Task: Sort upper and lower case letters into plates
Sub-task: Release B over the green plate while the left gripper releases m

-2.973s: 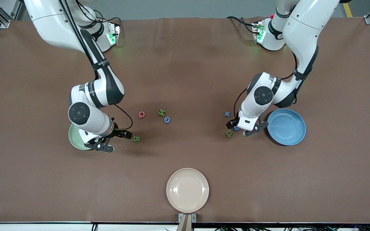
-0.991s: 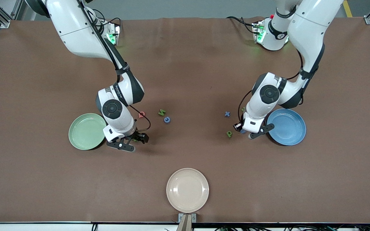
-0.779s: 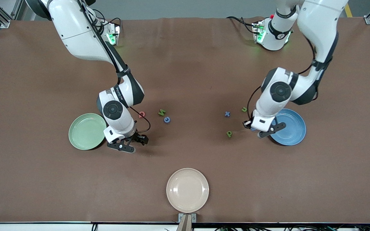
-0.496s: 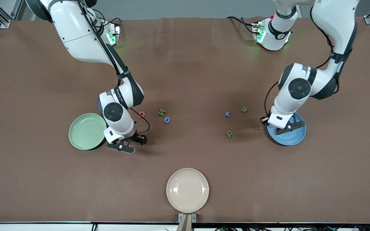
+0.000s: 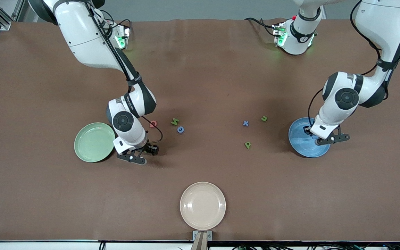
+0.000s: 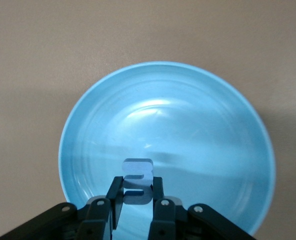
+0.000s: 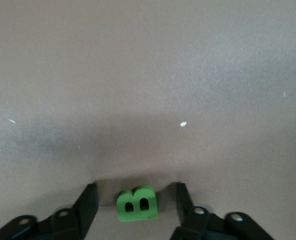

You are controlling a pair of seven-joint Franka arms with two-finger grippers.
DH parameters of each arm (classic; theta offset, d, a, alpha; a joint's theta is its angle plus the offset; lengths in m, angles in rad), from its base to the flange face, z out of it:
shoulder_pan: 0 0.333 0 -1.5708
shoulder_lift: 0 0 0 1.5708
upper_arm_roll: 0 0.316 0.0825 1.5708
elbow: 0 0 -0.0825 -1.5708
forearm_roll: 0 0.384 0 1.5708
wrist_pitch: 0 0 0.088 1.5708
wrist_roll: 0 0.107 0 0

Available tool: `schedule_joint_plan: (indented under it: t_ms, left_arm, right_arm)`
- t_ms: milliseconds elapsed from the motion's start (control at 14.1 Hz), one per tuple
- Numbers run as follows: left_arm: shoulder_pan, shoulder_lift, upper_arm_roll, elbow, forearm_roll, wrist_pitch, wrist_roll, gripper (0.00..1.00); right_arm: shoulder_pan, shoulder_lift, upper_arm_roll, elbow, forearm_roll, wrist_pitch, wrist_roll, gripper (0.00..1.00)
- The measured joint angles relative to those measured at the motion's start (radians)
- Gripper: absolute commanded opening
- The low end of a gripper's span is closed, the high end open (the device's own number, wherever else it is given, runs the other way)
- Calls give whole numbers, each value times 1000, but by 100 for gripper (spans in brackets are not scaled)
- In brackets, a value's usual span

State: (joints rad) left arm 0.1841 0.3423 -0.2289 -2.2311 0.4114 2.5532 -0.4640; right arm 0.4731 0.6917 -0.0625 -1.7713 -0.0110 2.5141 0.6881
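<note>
Left claw (image 6: 136, 202) hangs over the round sky-blue plate (image 5: 299, 140), its fingers pinched on a small flat blue letter E (image 6: 137, 181). Right claw (image 7: 136, 207) is down at the brown table (image 5: 200, 69), jaws apart with the small green letter B (image 7: 136, 203) between them, untouched, just beside the round pale mint-green plate (image 5: 94, 142). Red Q (image 5: 153, 124), green N (image 5: 175, 121) and blue C (image 5: 180, 129) lie near it; blue x (image 5: 245, 123), green u (image 5: 264, 118) and green p (image 5: 248, 144) lie nearer the blue plate. A beige plate (image 5: 202, 206) sits nearest the front camera, with bare table around it.
</note>
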Motion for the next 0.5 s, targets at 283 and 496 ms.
schedule_joint_plan:
  t_ms: [283, 496]
  left_arm:
    - [41, 47, 0, 1, 77, 43, 41, 8]
    - [51, 55, 0, 5, 101, 46, 44, 66]
  right_arm:
    - [1, -2, 0, -1, 4, -1, 1, 31]
    - [1, -10, 1, 0, 7, -24, 0, 3]
